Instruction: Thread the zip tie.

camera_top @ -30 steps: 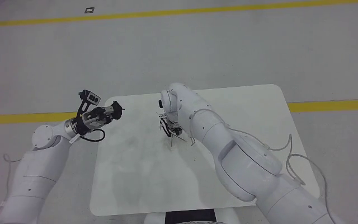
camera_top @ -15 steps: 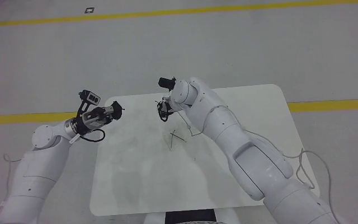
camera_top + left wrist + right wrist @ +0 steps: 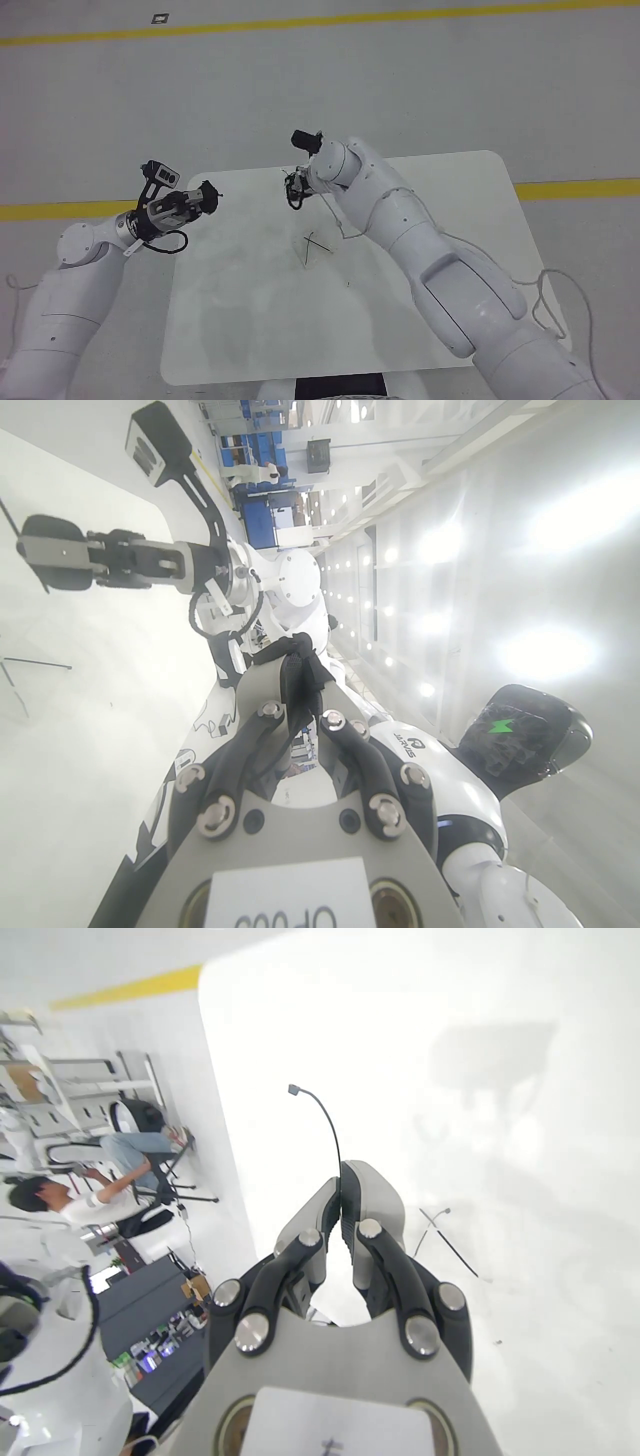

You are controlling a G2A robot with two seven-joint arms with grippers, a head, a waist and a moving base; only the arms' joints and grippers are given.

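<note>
My right gripper [image 3: 341,1188] is shut on a thin black zip tie [image 3: 330,1128], whose square head [image 3: 293,1089] curves up beyond the fingertips. In the top view this gripper [image 3: 207,197] hovers near the table's far edge. The left wrist view shows it [image 3: 22,550] side-on with the tie [image 3: 10,520] crossing its tips. My left gripper [image 3: 302,665] is shut, dark pads pressed together; whether anything sits between them I cannot tell. It hangs [image 3: 293,190] off the table's left side, apart from the right one.
Two loose black zip ties [image 3: 315,245] lie crossed mid-table, visible too from the right wrist [image 3: 445,1238]. The white table [image 3: 450,200] has rounded corners. Yellow floor lines run behind and beside it.
My right arm has lifted from just above the loose ties and swung toward the table's far edge. The left arm has stayed still.
</note>
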